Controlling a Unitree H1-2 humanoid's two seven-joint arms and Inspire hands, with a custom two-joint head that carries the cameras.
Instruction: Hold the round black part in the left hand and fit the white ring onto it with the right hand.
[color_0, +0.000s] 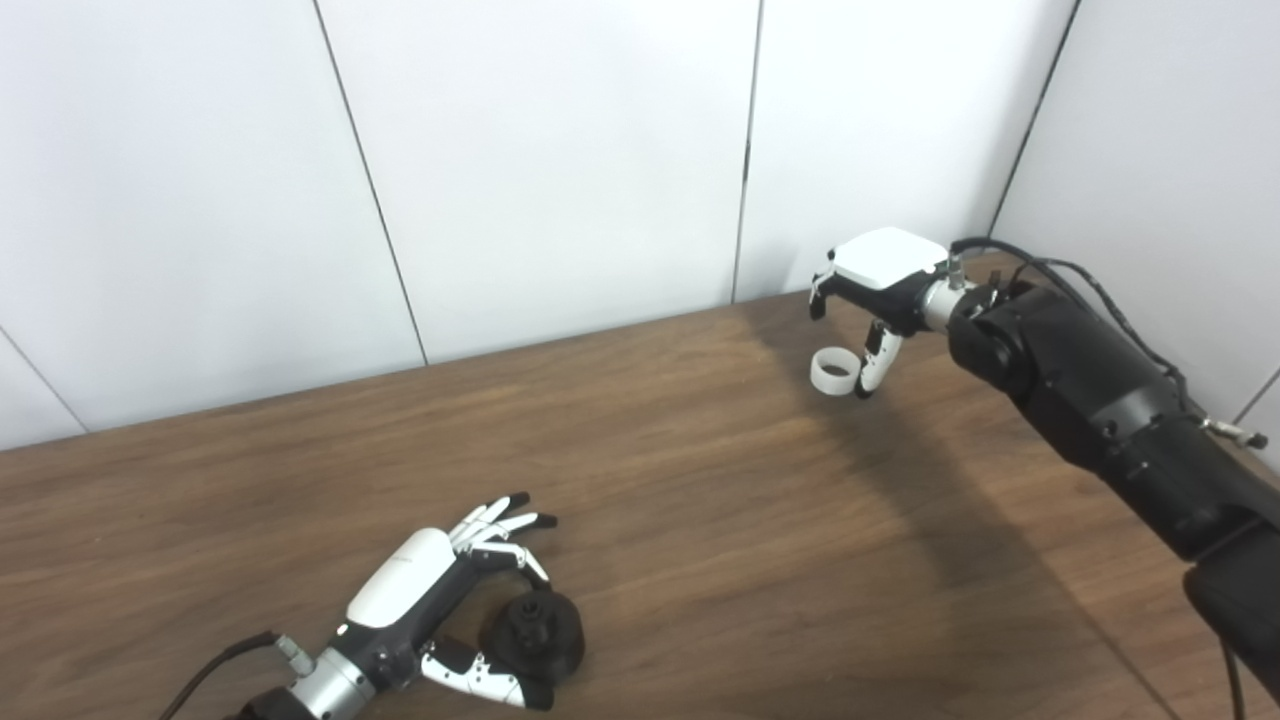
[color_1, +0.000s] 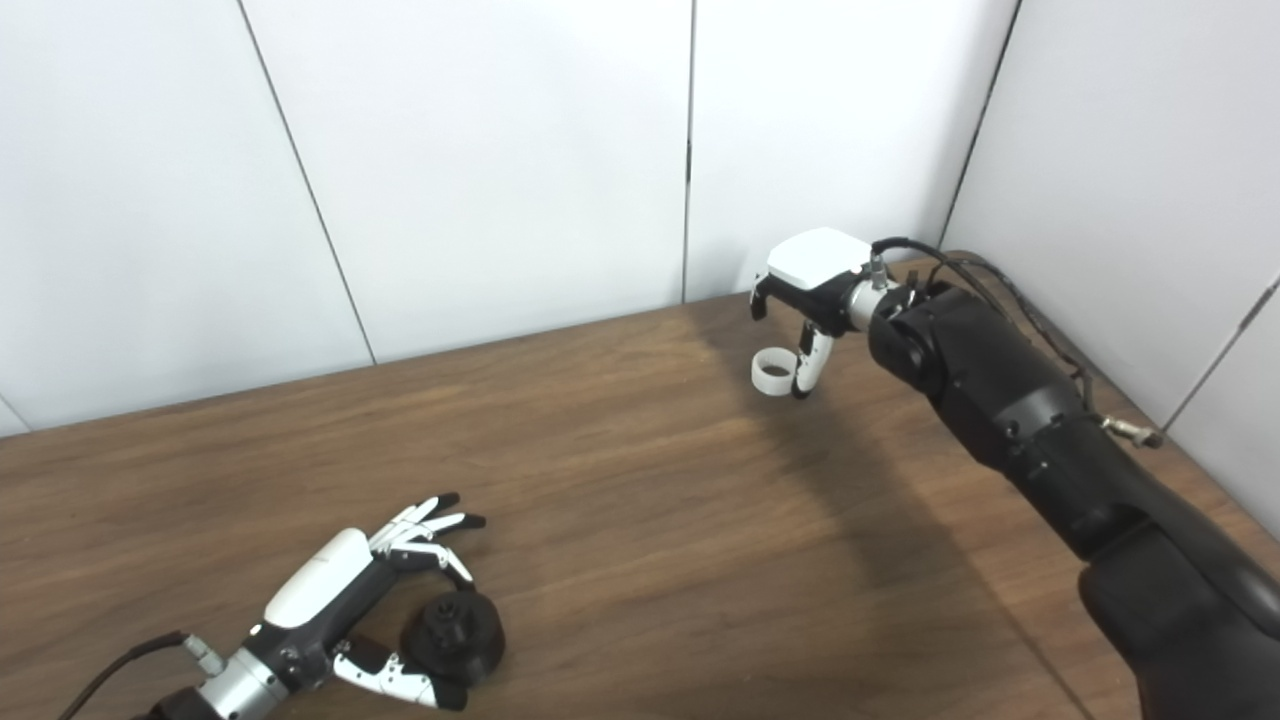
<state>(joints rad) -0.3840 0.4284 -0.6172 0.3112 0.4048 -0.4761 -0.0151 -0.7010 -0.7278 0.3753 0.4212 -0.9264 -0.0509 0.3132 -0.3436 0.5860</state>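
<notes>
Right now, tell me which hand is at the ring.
The right hand, far by the wall, at the white ring. The left hand is at the black part.

On the wooden bench (color_0: 640, 520), the left robot hand (color_0: 440, 600) lies low near the front edge, its fingers (color_0: 500, 520) spread and its thumb curled beside the round black part (color_0: 535, 635), which rests on the bench between thumb and fingers. Well apart, near the far right corner, the right robot hand (color_0: 875, 300) hangs palm down, its thumb touching the white ring (color_0: 834, 371).
</notes>
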